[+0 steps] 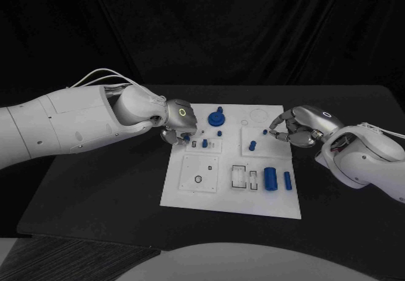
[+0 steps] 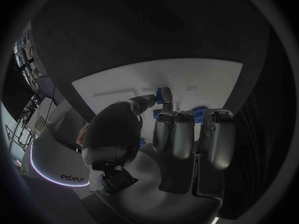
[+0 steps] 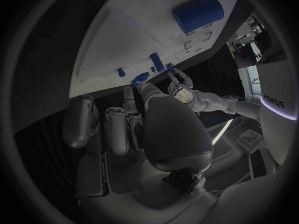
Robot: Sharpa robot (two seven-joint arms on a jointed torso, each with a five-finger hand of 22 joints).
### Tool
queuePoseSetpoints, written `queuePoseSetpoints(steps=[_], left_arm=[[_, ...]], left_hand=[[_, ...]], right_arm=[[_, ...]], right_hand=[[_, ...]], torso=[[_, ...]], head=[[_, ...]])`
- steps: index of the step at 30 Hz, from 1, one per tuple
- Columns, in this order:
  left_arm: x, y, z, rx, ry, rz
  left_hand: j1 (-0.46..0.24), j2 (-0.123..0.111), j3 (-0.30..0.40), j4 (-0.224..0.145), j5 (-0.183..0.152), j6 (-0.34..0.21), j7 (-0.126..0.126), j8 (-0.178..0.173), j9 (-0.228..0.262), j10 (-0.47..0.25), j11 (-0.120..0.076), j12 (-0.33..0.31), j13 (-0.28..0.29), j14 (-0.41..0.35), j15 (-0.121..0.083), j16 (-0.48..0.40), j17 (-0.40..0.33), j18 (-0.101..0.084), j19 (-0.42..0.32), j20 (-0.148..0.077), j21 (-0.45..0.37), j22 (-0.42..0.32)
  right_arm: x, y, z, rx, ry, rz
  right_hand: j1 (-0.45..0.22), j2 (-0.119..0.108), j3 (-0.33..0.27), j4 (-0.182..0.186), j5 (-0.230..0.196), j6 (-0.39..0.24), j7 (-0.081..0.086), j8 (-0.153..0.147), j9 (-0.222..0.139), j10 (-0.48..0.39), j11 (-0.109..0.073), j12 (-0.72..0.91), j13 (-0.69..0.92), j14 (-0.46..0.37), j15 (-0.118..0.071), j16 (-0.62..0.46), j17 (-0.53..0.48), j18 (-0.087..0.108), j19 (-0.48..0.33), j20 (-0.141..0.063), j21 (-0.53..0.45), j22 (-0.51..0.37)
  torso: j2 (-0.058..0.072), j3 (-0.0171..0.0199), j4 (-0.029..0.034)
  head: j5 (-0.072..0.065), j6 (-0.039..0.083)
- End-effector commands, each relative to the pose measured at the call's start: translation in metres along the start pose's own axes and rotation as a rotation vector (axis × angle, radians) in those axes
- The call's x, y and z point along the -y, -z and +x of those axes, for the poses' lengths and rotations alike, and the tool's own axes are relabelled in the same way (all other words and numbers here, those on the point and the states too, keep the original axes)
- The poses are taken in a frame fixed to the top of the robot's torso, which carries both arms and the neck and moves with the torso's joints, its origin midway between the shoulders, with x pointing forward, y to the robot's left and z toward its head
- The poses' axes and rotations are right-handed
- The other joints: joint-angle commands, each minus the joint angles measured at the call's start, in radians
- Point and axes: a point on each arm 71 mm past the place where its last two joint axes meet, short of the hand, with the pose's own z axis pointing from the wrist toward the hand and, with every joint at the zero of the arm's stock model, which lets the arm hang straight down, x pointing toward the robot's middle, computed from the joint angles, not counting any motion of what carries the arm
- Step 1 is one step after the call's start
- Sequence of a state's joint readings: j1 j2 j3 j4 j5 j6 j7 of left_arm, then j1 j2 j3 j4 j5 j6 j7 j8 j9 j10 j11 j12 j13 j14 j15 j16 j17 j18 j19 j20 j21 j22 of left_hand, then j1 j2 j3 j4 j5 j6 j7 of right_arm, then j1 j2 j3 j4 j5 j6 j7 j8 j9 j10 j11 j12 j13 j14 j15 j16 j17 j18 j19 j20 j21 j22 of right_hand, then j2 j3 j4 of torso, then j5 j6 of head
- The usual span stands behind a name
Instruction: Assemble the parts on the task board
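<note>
Left arm: enters from the left edge of the head view, forearm sloping toward frame centre; left hand bent down over the upper left corner of the task board, fingers curled inward. In the left wrist view its fingers are drawn together and the thumb tip touches a small blue peg; whether the peg is actually gripped cannot be told

Right arm: enters from the right edge, forearm angled up toward centre; right hand at the board's upper right edge, fingers curled in toward the palm, fingertips over a small blue piece; a hold on it cannot be told

Task board: white plate, centre of frame, long axis running top to bottom

Parts on the board: round blue disc, upper middle, lying flat; large blue cylinder, lower right, long axis top to bottom; thin blue pin just right of it, parallel
</note>
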State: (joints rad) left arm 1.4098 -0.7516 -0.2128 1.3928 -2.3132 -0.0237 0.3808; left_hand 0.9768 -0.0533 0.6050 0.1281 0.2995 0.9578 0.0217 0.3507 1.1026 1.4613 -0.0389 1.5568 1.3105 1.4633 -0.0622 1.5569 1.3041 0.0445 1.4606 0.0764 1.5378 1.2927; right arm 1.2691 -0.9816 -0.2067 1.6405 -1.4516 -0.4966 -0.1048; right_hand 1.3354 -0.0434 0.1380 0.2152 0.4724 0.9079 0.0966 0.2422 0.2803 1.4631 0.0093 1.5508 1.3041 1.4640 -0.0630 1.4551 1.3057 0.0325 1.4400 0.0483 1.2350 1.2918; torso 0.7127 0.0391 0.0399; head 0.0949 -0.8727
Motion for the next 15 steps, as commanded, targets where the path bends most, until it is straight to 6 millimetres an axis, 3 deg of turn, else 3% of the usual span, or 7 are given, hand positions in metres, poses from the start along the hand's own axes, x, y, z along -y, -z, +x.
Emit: queuePoseSetpoints(steps=[1,4,10,12,13,14,15], left_arm=[[-0.001,0.001,-0.003,0.029,0.064,-0.049],[-0.001,0.004,-0.003,0.024,0.121,-0.093],[-0.004,0.01,-0.001,0.026,0.314,-0.19],[-0.005,0.012,0.0,0.027,0.399,-0.225],[-0.006,0.013,0.001,0.024,0.459,-0.249],[-0.006,0.014,0.001,0.022,0.497,-0.263],[-0.007,0.015,0.003,0.02,0.563,-0.289]], left_hand=[[0.025,0.059,0.028,-0.034,0.062,0.041,-0.01,0.049,0.04,0.11,0.0,0.014,0.26,0.107,0.003,0.014,0.267,-0.042,0.103,-0.006,0.024,0.275],[0.027,0.062,0.022,-0.043,0.107,0.047,-0.007,0.054,0.045,0.11,0.002,0.014,0.26,0.107,0.006,0.014,0.267,-0.045,0.11,-0.013,0.033,0.278],[0.033,0.082,0.009,-0.05,0.132,0.041,-0.003,0.052,0.049,0.11,0.005,0.014,0.26,0.107,0.003,0.014,0.267,-0.045,0.11,-0.021,0.033,0.278],[0.042,0.089,-0.003,-0.06,0.18,0.04,0.002,0.058,0.055,0.11,0.009,0.014,0.26,0.107,0.0,0.014,0.267,-0.045,0.11,-0.025,0.033,0.278],[0.042,0.089,-0.004,-0.06,0.182,0.04,0.002,0.059,0.055,0.11,0.009,0.014,0.26,0.107,0.0,0.014,0.267,-0.045,0.11,-0.025,0.033,0.278],[0.048,0.091,-0.011,-0.065,0.213,0.04,0.004,0.062,0.059,0.11,0.01,0.014,0.26,0.107,-0.002,0.014,0.267,-0.045,0.11,-0.027,0.033,0.278],[0.049,0.091,-0.012,-0.065,0.215,0.04,0.004,0.063,0.059,0.11,0.01,0.014,0.26,0.107,-0.002,0.014,0.267,-0.045,0.11,-0.027,0.033,0.278]], right_arm=[[0.001,0.001,0.0,0.001,0.001,0.016],[0.002,0.001,0.0,0.001,0.001,0.02],[0.002,0.001,0.0,0.0,0.001,0.026],[0.002,0.001,0.0,0.001,0.001,0.028],[0.002,0.001,0.0,0.001,0.001,0.028],[0.002,0.001,0.0,0.001,0.001,0.029],[0.002,0.001,0.0,0.002,0.001,0.029]], right_hand=[[-0.004,0.0,0.01,0.002,0.016,0.006,-0.001,0.016,-0.01,0.108,0.004,0.02,0.267,0.069,0.007,-0.008,0.077,0.041,0.005,0.005,-0.014,0.181],[-0.004,0.001,0.011,0.002,0.017,0.006,-0.001,0.016,-0.01,0.108,0.003,0.02,0.267,0.069,0.007,-0.008,0.077,0.041,0.005,0.005,-0.016,0.181],[-0.003,0.002,0.012,0.001,0.017,0.007,-0.001,0.016,-0.01,0.108,0.003,0.02,0.267,0.069,0.007,-0.008,0.077,0.041,0.005,0.005,-0.015,0.181],[-0.002,0.003,0.013,0.001,0.017,0.007,-0.001,0.016,-0.01,0.108,0.003,0.02,0.267,0.069,0.007,-0.008,0.077,0.041,0.005,0.005,-0.015,0.181],[-0.002,0.003,0.013,0.001,0.017,0.007,-0.001,0.016,-0.01,0.108,0.003,0.02,0.267,0.069,0.007,-0.008,0.077,0.041,0.005,0.005,-0.015,0.181],[-0.002,0.003,0.013,0.001,0.017,0.007,-0.001,0.016,-0.01,0.108,0.003,0.02,0.267,0.069,0.007,-0.008,0.077,0.041,0.005,0.005,-0.015,0.181],[-0.001,0.005,0.015,0.001,0.017,0.007,-0.001,0.017,-0.01,0.108,0.003,0.02,0.267,0.069,0.007,-0.008,0.077,0.041,0.005,0.005,-0.016,0.181]], torso=[[0.0,0.0,0.0003],[0.0,0.0,-0.0003],[-0.001,0.0009,0.0002],[-0.001,0.0013,0.0001],[-0.001,0.0017,0.0002],[-0.002,0.0018,-0.0002],[-0.001,0.0015,-0.0004]], head=[[-0.002,0.0],[-0.002,0.0],[-0.004,0.0],[-0.004,0.0],[-0.004,0.0],[-0.004,0.0],[-0.004,0.0]])
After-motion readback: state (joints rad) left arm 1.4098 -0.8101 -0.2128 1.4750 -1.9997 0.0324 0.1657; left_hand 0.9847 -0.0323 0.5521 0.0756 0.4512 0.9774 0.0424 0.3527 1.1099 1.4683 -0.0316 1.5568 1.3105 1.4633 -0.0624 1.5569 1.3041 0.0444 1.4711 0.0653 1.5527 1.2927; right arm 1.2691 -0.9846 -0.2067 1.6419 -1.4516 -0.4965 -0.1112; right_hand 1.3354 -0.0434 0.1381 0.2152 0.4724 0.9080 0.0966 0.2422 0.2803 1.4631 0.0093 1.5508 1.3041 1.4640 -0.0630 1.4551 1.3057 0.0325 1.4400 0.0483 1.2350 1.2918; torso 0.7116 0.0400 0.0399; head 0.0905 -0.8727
